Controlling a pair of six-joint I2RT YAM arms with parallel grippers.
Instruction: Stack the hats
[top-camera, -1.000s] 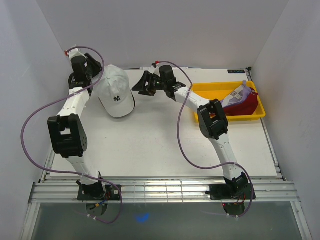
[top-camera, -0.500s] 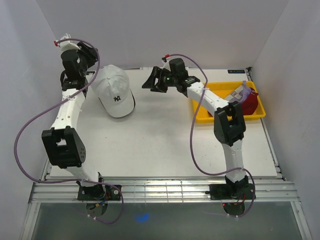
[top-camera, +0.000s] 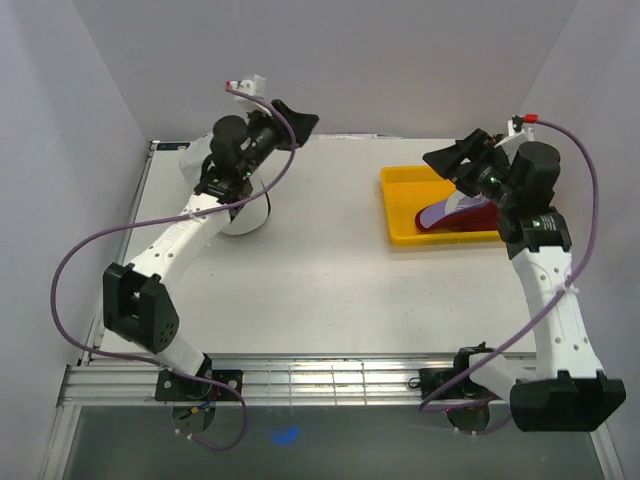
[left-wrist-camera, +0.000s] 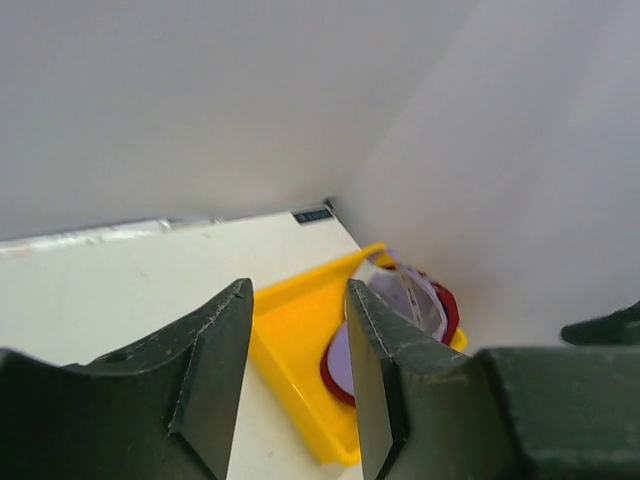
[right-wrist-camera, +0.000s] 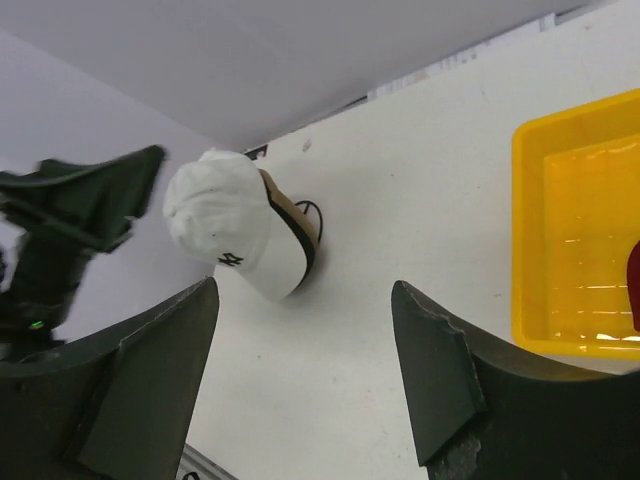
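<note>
**Stacking midway, next fetch pending**

At ten o'clock on the worktop (top-camera: 320, 270) sat the white fabric baseball cap (right-wrist-camera: 225, 225), with tan and black edges showing beneath it. The purple cap (top-camera: 443, 212) and red cap (top-camera: 487, 218) lay in the yellow plastic tray (right-wrist-camera: 525, 250) at two o'clock. The left tool (left-wrist-camera: 297, 310) and right tool (right-wrist-camera: 302, 300) were spread and empty. The next move seemingly called for the left tool to reach over and pinch the purple cap.

Top cam: high behind the arm bases, looking down on the whole table (top-camera: 320, 290). Left wrist faces the far right corner and the yellow tray (left-wrist-camera: 300, 330). Right wrist looks down toward the far left corner and the white cap (right-wrist-camera: 235, 235), sharing that tray.
</note>
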